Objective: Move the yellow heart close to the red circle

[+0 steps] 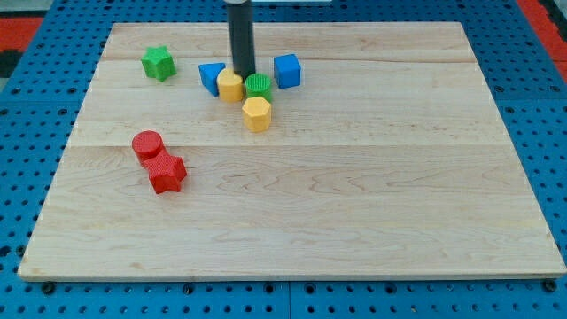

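The yellow heart (230, 86) lies near the view's top centre, between a blue block (211, 76) on its left and a green circle (259, 86) on its right. My tip (244, 74) stands just behind the yellow heart, at its upper right edge, touching or nearly touching it. The red circle (147, 144) lies at the view's left, well below and left of the heart, with a red star (166, 173) touching its lower right side.
A yellow hexagon (256, 113) sits just below the green circle. A blue cube (287, 70) lies right of my tip. A green star (159, 63) is at the top left. The wooden board (354, 195) rests on a blue pegboard.
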You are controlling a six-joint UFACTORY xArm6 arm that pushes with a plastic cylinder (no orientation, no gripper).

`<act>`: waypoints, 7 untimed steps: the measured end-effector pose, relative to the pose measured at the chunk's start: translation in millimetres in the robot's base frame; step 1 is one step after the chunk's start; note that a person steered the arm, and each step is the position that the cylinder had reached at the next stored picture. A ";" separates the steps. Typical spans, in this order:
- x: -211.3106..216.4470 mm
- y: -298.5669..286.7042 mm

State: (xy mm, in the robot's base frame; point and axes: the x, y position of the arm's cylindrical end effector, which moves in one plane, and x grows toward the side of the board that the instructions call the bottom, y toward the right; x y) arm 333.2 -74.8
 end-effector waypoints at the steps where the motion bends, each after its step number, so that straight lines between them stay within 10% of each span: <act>1: 3.0 -30.2; 7: 47.5 -49.7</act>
State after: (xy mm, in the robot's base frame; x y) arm 380.7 -124.5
